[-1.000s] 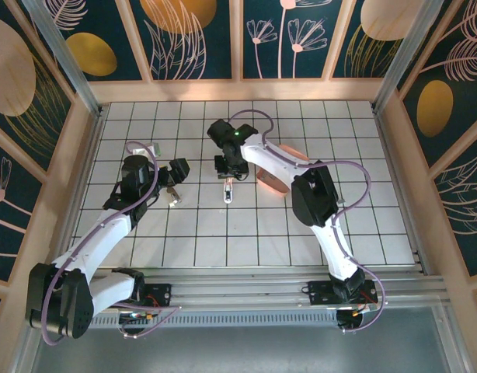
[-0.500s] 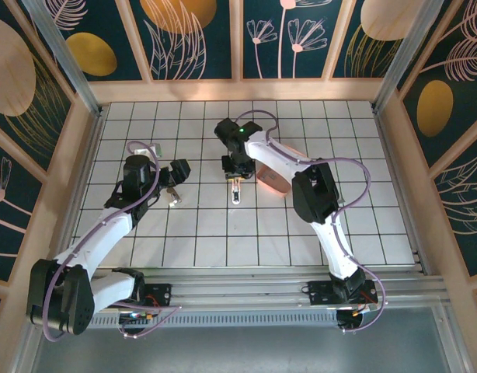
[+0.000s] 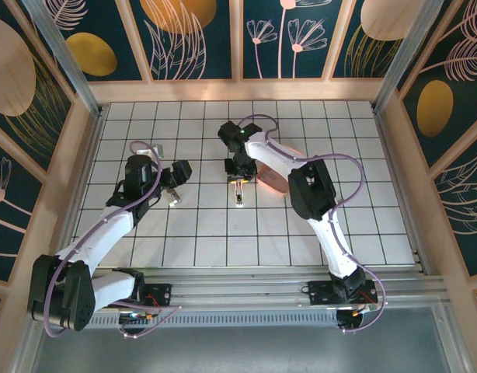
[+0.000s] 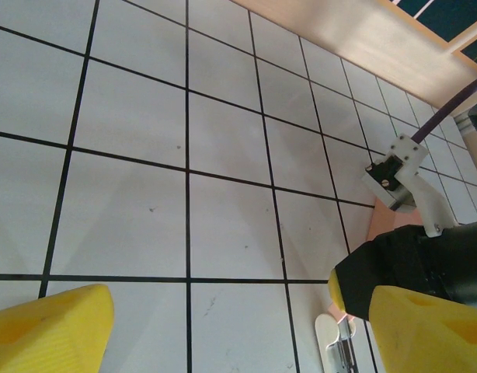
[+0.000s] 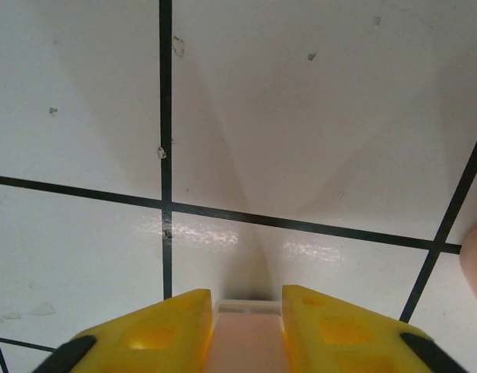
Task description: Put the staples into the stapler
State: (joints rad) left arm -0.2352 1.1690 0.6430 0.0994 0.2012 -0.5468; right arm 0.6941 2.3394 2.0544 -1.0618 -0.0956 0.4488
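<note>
Early in the job, by the look of it: nothing loaded yet. Well to the left of the stapler [image 3: 238,193], left end effector [image 3: 176,177] poised with yellow fingers [image 4: 56,326] spread wide and nothing between them. Also well left of the stapler, a little nearer the arm bases, staples [image 3: 173,200] lying loose on the tabletop [image 3: 301,225], ungripped. Stapler itself lying between two grid lines, its far end pinched in the right end effector [image 3: 237,171], fingers closed snugly on the pale pink body in the right wrist view. Just right of the stapler, a salmon-pink tray [image 3: 274,183]. Left to do, in all likelihood: picking up the strip, carrying it across, seating it in the magazine. Magazine open or shut: impossible to tell.
</note>
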